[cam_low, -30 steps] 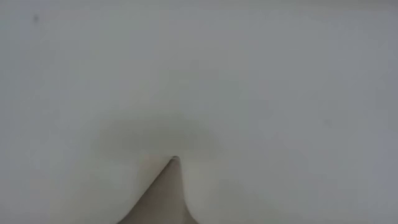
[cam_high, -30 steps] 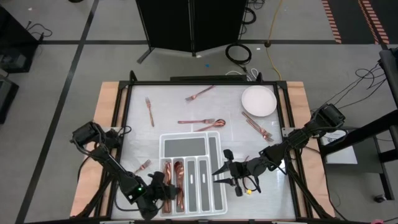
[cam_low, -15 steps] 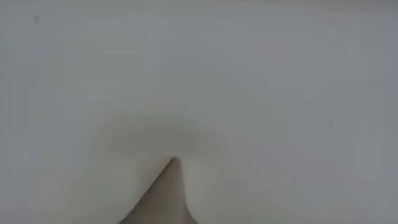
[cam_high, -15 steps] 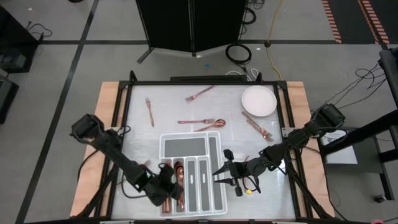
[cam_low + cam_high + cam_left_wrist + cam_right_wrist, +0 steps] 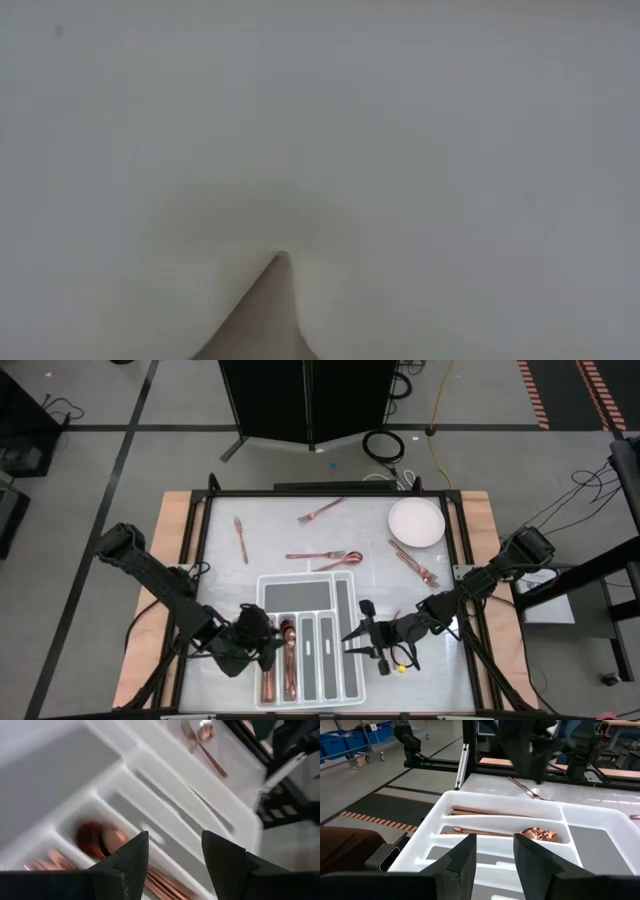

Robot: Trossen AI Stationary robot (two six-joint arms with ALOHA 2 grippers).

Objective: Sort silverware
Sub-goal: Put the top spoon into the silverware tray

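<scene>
The white divided tray lies near the table's front edge. Copper silverware lies in its two leftmost slots: long handles and spoon bowls. More silverware lies loose on the table: a fork, a fork, a fork and spoon, and two pieces by the plate. My left gripper hangs open above the tray's left slots, with nothing between its fingers. At the tray's right edge my right gripper is open and holds nothing either. The low view shows a pale surface and a brownish pointed shape rising from the bottom edge.
A round white plate stands at the far right of the table. The tray's large far compartment and its right slots hold nothing. Black frame rails run along the table's sides.
My left gripper has risen and gone from the tray's near end toward the far edge, now over the middle of the left slots. It has also rolled about its own axis. The silverware in the tray lies as before.
</scene>
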